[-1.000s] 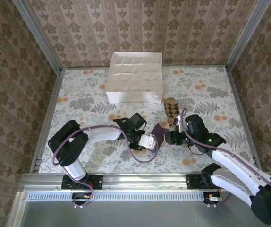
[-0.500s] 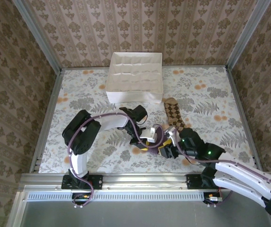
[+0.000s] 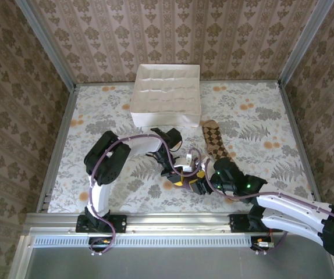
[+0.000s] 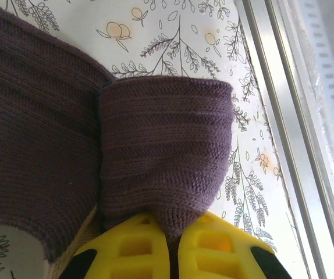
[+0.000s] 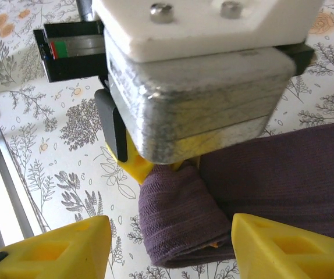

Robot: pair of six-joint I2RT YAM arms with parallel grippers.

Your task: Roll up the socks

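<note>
The dark purple sock (image 4: 167, 151) lies on the flowered table with one end folded over into a short roll (image 5: 181, 224). My left gripper (image 4: 176, 226) is shut on that folded end, with fabric pinched between its yellow fingers. It sits near the table's front middle (image 3: 184, 179). My right gripper (image 5: 170, 244) is open, with one finger on each side of the roll and neither touching it. The brown-and-tan checked sock (image 3: 213, 139) lies flat behind them, its near end hidden by the right arm.
A white compartment box (image 3: 166, 96) stands at the back centre. The metal rail (image 4: 283, 87) of the near table edge runs close beside the roll. Patterned walls close in the table on three sides.
My right gripper has swung left toward the left gripper and its jaws have widened. The left gripper has turned almost in place, keeping hold of the purple sock's end.
</note>
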